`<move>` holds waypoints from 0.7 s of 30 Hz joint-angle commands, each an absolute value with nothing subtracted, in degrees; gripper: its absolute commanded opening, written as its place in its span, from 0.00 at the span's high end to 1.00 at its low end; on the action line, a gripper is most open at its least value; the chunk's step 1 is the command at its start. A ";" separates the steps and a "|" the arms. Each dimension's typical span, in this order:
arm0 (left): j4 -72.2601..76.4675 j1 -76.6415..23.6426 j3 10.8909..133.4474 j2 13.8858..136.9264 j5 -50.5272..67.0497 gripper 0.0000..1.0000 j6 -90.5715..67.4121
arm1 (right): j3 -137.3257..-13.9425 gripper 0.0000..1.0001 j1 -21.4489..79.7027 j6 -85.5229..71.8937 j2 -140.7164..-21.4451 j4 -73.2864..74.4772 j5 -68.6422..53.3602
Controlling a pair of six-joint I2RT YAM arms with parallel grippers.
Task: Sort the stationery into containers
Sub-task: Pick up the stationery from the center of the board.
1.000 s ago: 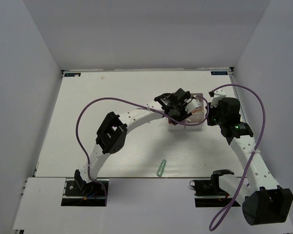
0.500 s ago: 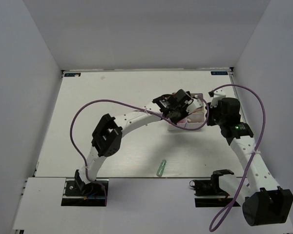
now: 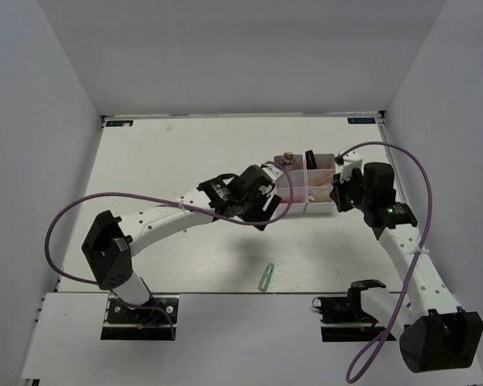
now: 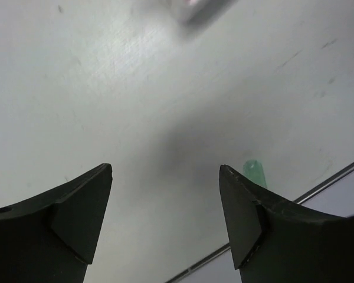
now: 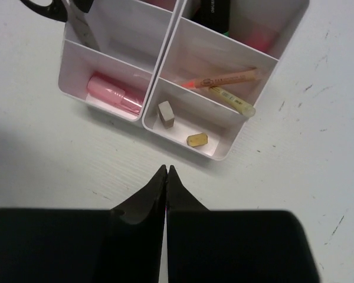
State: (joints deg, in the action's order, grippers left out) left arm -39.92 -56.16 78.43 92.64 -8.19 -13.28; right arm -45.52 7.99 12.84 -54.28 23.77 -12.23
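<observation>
The left arm reaches from its base at 7 o'clock of the white table [image 3: 185,153] toward the middle. The left gripper [image 4: 165,171] hovers over bare tabletop with its two black fingers [image 4: 76,215] spread wide apart and nothing between them. Seen from above, it sits at about 8 o'clock of the containers, close to them but apart.

A small green capsule eraser [image 3: 265,277] lies alone on the table at 6 o'clock of that gripper, near the table's front edge. In the left wrist view, only its rounded tip shows behind the right-hand finger.

The two joined white translucent rectangular trays [image 5: 171,47] stand right of the table's centre. In the left tray, a pair of black-handled scissors [image 5: 50,6] sits in the middle compartment. A pink capsule eraser [image 5: 115,94] lies flat in the compartment at 6 o'clock. In the right tray, the 6 o'clock compartment holds a small grey eraser block [image 5: 166,113] and a small pale yellow clip [image 5: 197,140], apart from each other. The middle compartment holds a thin pink-orange pen [image 5: 221,78] and a pale yellow stick [image 5: 231,100], lying crossed near their left ends. A black highlighter [image 5: 215,12] stands in the compartment at 12 o'clock.

The right gripper [image 5: 166,174] is at 3 o'clock of the trays in the overhead view. Its fingers are pressed together, tip to tip, holding nothing, and are just clear of the tray's near wall.
</observation>
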 commanded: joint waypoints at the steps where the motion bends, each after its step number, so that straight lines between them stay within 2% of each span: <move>1: -43.67 -59.76 74.80 92.02 -12.97 0.18 -23.28 | -45.70 1.00 7.91 14.41 -54.41 24.08 -15.29; 5: -51.14 -65.12 78.48 97.36 -20.99 0.38 -29.26 | -45.62 1.00 7.91 13.97 -54.75 23.73 -13.28; 7: -52.29 -67.67 79.36 98.35 -22.67 0.51 -31.02 | -45.62 0.94 7.82 13.71 -54.84 23.64 -12.31; 10: -51.51 -69.08 77.52 99.40 -22.76 0.52 -35.06 | -45.53 0.82 7.65 13.54 -54.76 23.29 -9.94; 14: -48.88 -69.78 75.85 100.72 -20.83 0.42 -39.19 | -45.53 0.73 7.47 13.18 -54.67 22.76 -8.35; 18: -46.15 -70.49 75.06 102.48 -18.47 0.34 -42.62 | -45.35 0.73 7.21 13.10 -54.76 22.85 -8.26; 21: -43.69 -70.58 74.36 103.27 -15.84 0.34 -44.55 | -45.44 0.72 7.12 13.10 -54.84 22.76 -7.91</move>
